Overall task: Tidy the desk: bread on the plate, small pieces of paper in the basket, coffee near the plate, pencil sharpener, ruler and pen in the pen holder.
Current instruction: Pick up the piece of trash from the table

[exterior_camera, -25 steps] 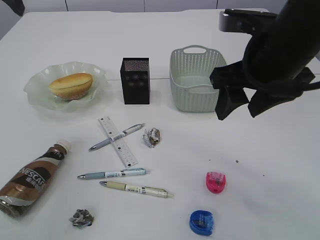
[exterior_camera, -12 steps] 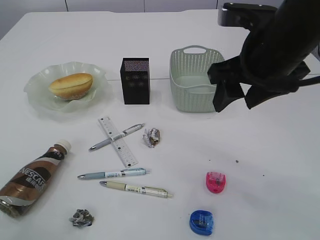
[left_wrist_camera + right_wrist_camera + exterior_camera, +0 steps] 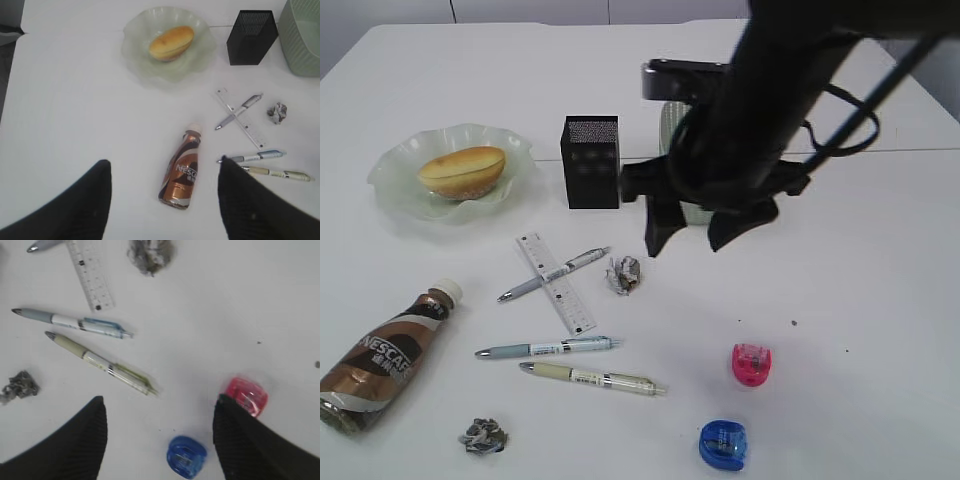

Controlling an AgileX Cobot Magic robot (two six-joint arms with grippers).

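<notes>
Outwardly, the right gripper [image 3: 688, 232] hung with jaws spread and empty above the desk [image 3: 880, 300], in front of the basket [image 3: 668, 130], beside the pen holder [image 3: 591, 161]. The bread [image 3: 462, 170] lay on the plate [image 3: 390, 180] toward the far left edge; the coffee [image 3: 388, 355] lay by the near left corner.

The left wrist view showed the left gripper [image 3: 165, 200] parted, holding nothing, over the bottle.

The right wrist view showed a paper ball [image 3: 150, 252], ruler [image 3: 90, 275], two pens [image 3: 100, 347], and pink [image 3: 245, 396] and blue sharpeners [image 3: 186, 456].

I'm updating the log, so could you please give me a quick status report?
Right gripper open, empty, above crumpled grey-white paper ball. Left gripper open, empty. Golden oval bread already on pale-green ruffled plate. Nothing blocking.
</notes>
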